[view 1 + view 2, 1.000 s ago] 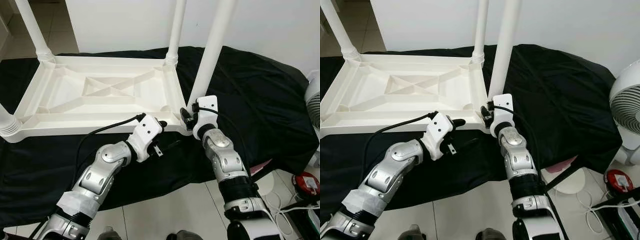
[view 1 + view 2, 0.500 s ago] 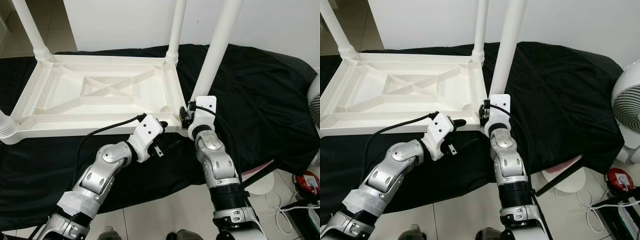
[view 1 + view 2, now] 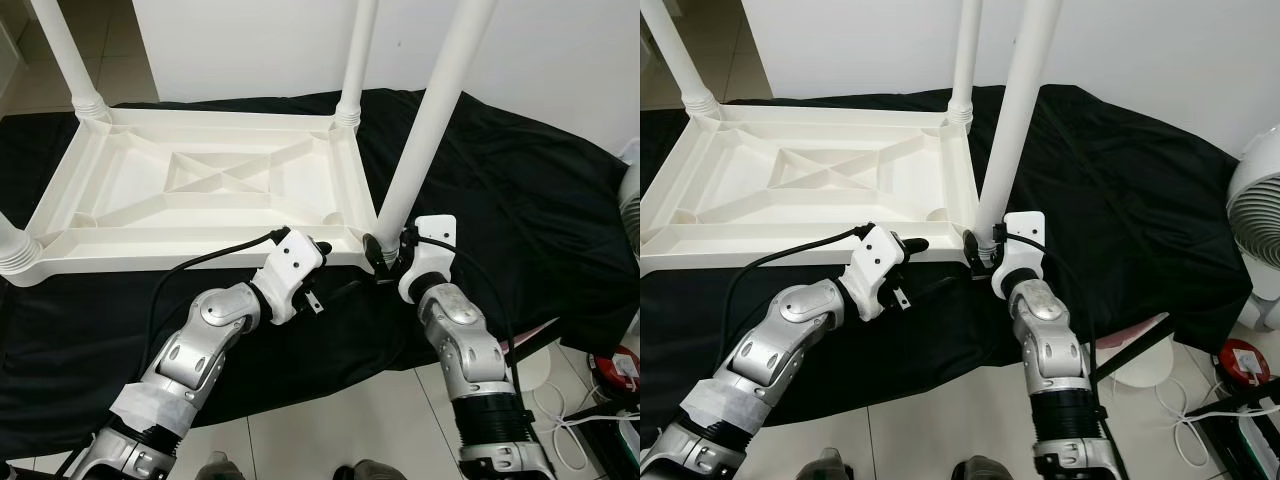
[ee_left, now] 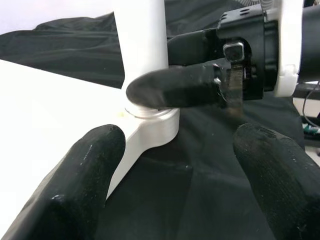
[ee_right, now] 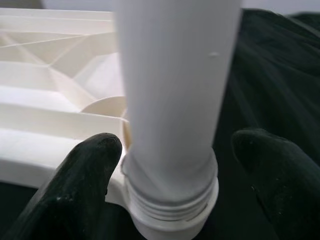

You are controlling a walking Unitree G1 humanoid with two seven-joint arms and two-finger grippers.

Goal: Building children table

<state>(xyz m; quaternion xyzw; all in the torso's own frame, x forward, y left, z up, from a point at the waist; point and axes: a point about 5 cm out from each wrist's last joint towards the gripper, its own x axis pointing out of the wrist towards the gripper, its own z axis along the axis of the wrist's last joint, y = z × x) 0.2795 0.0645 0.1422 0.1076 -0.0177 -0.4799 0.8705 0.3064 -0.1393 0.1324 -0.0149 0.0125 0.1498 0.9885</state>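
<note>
since the earlier frames the right arm has swung outward and its wrist has come round to the far side of the near-right leg; the leg now stands no nearer upright in its corner socket than it did a second ago. the left arm is much where it was.

nearest, the left tool (image 3: 318,268) sits just below the near rim of the inverted table top (image 3: 130,180), fingers spread wide and holding nothing; its wrist view looks between both pads at the corner socket, so it appears placed to steady that corner rather than to grip.

beside it, the right tool (image 3: 978,250) is at the foot of the leg (image 3: 425,130). in its wrist view the two fingers (image 5: 90,175) stand wide on either side of the leg with a gap at each side, so it brackets the leg without clamping. threads show at the collar (image 5: 172,200), which suggests the leg is not fully screwed home; this is a judgement only.

the table top lies underside up on a black cloth (image 3: 520,180) spread over a raised surface. beyond, two further legs (image 3: 355,60) rise from the far corners, and a fourth collar shows at the near-left corner (image 3: 15,250).

a white fan (image 3: 1255,220) stands on the floor at the right.
</note>
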